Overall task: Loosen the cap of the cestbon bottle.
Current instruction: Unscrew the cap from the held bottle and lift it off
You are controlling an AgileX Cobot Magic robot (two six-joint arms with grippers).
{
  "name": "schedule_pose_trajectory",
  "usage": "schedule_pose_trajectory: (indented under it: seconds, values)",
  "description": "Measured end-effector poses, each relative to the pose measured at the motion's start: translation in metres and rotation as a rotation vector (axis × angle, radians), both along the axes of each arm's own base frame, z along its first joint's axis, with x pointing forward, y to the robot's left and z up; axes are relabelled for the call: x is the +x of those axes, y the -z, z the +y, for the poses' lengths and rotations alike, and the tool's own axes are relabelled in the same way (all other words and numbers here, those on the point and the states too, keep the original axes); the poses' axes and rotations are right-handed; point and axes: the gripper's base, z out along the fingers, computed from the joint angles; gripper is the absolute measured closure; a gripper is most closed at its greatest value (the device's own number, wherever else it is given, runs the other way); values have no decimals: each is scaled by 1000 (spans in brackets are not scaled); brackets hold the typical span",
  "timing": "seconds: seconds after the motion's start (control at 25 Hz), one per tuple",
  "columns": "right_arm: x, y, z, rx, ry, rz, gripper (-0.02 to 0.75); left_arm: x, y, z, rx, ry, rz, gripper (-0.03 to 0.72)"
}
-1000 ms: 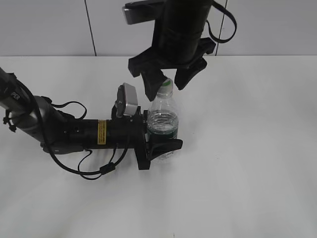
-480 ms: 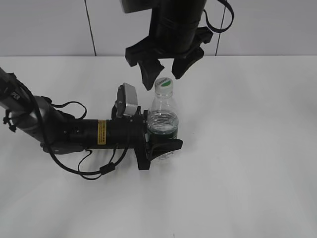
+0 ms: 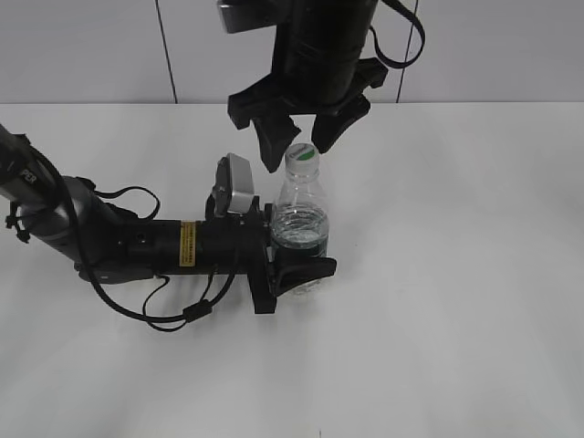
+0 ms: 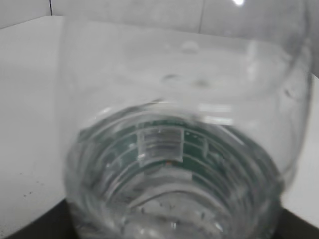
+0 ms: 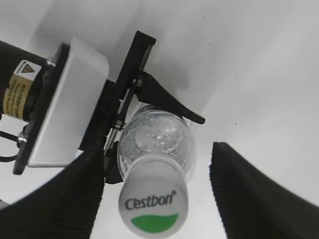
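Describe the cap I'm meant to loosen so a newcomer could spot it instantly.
On the white table, the left claw grips a clear water bottle. The cap tops its neck, under the open right claw: white, round, with a green patch.

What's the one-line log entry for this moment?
left gripper: shut on cestbon bottle, upright on table | right gripper: open, above cap, not touching | cap: on the neck

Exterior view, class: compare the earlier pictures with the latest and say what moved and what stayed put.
The right gripper has moved only slightly, fingers open, now just above the cap. The left gripper keeps holding the cestbon bottle upright, unmoved.
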Motion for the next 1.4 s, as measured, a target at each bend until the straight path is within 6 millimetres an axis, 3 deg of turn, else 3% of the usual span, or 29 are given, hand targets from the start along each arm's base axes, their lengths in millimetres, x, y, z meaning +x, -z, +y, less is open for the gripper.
schedule_pose_trajectory:
  seconds: [1.0, 1.4]
  values:
    - [-7, -10, -5, 10, -10, -5, 239, -1, 0, 0, 2, 8, -1, 280]
    - [-11, 2, -7, -16, -18, 30, 239, -1, 0, 0, 2, 9, -1, 280]
